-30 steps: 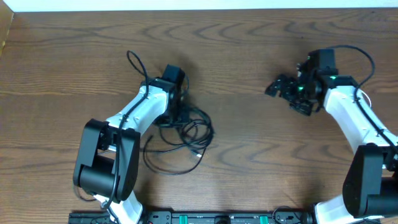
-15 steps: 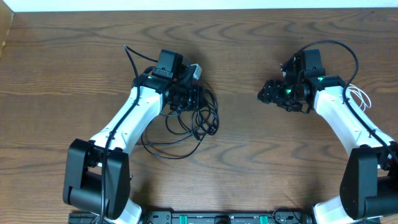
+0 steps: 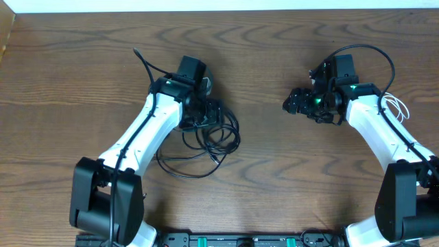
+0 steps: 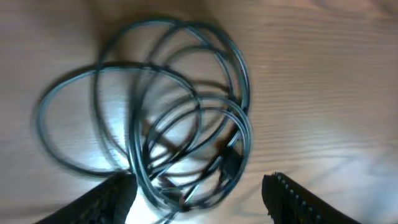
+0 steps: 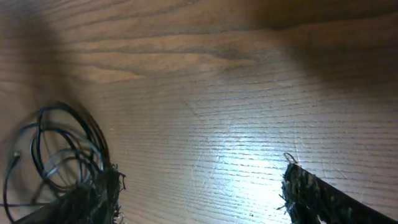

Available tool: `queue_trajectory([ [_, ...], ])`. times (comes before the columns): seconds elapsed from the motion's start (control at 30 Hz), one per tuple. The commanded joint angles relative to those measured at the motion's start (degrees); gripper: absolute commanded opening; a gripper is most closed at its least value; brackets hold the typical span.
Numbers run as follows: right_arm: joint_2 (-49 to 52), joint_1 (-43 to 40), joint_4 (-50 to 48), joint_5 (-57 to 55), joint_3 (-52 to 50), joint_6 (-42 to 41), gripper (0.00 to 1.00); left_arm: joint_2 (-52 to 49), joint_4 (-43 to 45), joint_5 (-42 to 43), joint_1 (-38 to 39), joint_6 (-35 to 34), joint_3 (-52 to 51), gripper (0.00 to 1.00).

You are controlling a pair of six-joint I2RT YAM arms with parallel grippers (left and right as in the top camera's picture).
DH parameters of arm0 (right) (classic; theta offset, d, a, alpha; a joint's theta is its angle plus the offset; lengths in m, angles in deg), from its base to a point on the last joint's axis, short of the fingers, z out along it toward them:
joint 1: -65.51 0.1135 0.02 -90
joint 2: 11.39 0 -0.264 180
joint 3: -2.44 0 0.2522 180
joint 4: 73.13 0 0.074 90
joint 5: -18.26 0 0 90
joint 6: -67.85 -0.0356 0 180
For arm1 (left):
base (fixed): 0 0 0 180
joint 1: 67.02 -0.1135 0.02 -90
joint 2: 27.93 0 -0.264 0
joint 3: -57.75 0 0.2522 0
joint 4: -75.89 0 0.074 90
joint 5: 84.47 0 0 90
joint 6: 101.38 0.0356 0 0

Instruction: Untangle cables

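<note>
Overhead: black cables [image 3: 214,134] lie as one tangled bunch of loops left of frame centre on the wooden table [image 3: 274,185]. One wide loop sags toward the bottom of the frame, with tighter loops stacked at the upper right of the bunch. How many cords are in it, cannot tell. Left arm [image 3: 147,134] runs diagonally up from the lower-left corner, and its wrist covers the bunch's upper-left edge.

Left gripper [image 4: 199,183], left wrist view: fingers [image 4: 109,202] are spread wide at the two bottom corners and clamped on nothing. Cable strands cross the gap between them at the bottom edge. Whether a pad touches a strand is too blurred to tell. In the same view the coil fills centre and left, with a small dark plug [image 4: 230,163] at the coil's lower right, lying against the strands.

Right gripper [image 5: 200,174] sits right of centre in the upper half of the overhead frame, well apart from the black bunch. In the right wrist view its fingers [image 5: 314,199] are apart with only bare wood between them. The black bunch shows at the lower left of that view, next to the left-hand finger in the picture; depth there is unclear.

White cable [image 3: 396,106] shows as thin pale loops near the right edge of the overhead frame, just beside the right arm [image 3: 377,130] on its outer side. It lies well apart from the black cables. Its ends are too small to make out.
</note>
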Motion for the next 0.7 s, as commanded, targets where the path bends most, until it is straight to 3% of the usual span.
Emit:
queue_trajectory([
  [0.0,0.28,0.44,0.07,0.63,-0.28,0.72,0.8,1.62,-3.41,-12.37,2.01,-5.6,1.31,0.7],
  [0.17,0.28,1.25,-0.61,6.75,-0.28,4.15,0.79,1.62,-7.74,-14.62,5.33,-11.23,1.07,0.69],
  [0.27,0.28,2.14,-0.81,7.02,-0.28,4.17,0.73,1.57,-9.22,-14.51,7.98,-11.28,0.83,0.69],
  [0.4,0.28,4.24,-1.31,8.52,-0.28,7.37,0.7,1.57,-10.62,-14.91,10.58,-18.01,-0.42,0.71],
  [0.5,0.28,6.71,-2.34,9.57,-0.28,10.64,0.71,1.57,-10.6,-15.21,10.97,-21.94,-1.49,0.88],
  [0.67,0.28,11.72,-4.04,9.14,-0.28,14.25,0.68,1.57,-10.56,-15.67,9.92,-31.19,-3.67,0.96],
])
